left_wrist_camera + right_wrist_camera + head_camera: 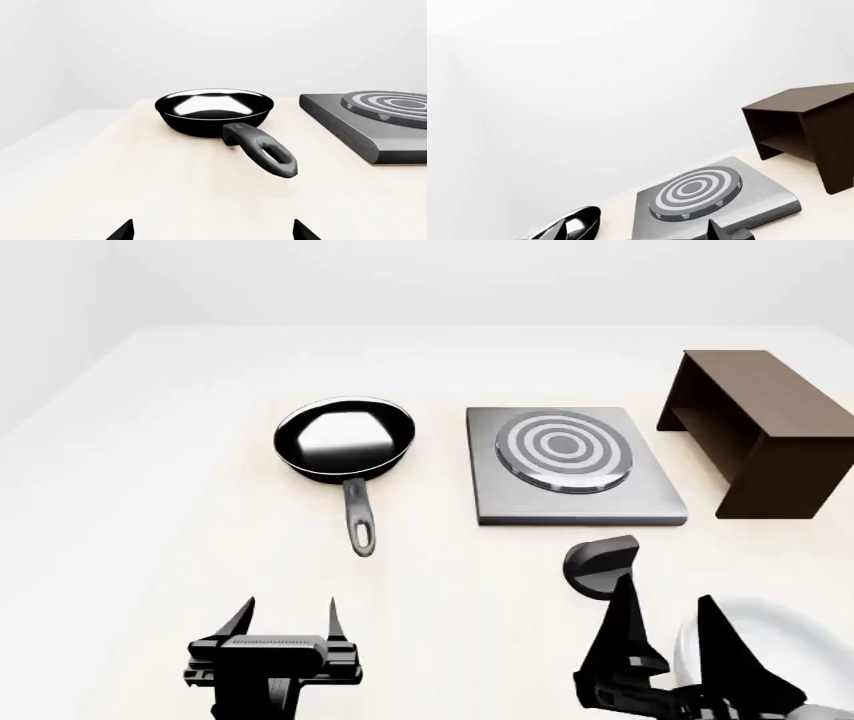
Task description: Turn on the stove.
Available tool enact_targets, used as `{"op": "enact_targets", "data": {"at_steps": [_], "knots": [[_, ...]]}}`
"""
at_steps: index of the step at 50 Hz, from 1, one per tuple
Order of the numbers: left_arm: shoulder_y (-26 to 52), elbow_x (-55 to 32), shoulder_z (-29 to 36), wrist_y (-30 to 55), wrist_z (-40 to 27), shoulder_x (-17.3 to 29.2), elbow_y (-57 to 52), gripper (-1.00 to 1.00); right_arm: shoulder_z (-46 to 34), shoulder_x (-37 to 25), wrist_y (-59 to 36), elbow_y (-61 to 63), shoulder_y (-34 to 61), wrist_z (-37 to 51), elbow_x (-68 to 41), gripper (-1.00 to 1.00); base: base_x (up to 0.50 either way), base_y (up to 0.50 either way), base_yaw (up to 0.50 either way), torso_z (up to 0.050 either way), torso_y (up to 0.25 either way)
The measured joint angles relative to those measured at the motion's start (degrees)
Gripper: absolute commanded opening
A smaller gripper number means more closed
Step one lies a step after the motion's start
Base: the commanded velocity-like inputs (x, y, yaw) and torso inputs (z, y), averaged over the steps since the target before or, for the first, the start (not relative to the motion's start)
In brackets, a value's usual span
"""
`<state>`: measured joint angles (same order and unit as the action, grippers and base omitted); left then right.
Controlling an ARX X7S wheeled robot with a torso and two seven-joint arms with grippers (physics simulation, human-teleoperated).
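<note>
Right hand point(663, 612) at lower right of the head view, fingers spread wide, holding nothing, just short of the stove's near edge. Left hand point(290, 618) at lower left, also wide and empty. Stove point(571, 465) sits centre-right on the surface point(160, 540); coil grey, no glow, black knob visible at the near edge, but on/off state can't be read. Shelf point(761, 435) to its right, pan point(344, 440) to its left. Next move needs the knob turned.

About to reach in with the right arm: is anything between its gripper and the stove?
Nothing visible blocks it. The right gripper hangs open just short of the flat grey stove. The black frying pan sits off to its left, the dark brown wooden shelf to its right.
</note>
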<state>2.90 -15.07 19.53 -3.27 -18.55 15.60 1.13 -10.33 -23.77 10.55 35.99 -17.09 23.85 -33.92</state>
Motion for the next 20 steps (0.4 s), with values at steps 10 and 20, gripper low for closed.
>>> {"op": "enact_targets", "data": {"at_steps": [10, 20], "knots": [[0.0, -0.1, 0.2, 0.0, -0.2, 0.2, -0.1, 1.0, 1.9, -0.6, 9.7, 4.9, -8.6, -4.1, 2.1, 1.0, 0.0, 0.0, 0.0, 0.0, 0.0], [-0.1, -0.1, 0.4, 0.0, -0.4, 0.3, -0.3, 1.0, 2.7, -0.6, 15.8, 6.8, -13.2, -7.0, 3.6, 1.0, 0.0, 0.0, 0.0, 0.0, 0.0]]}}
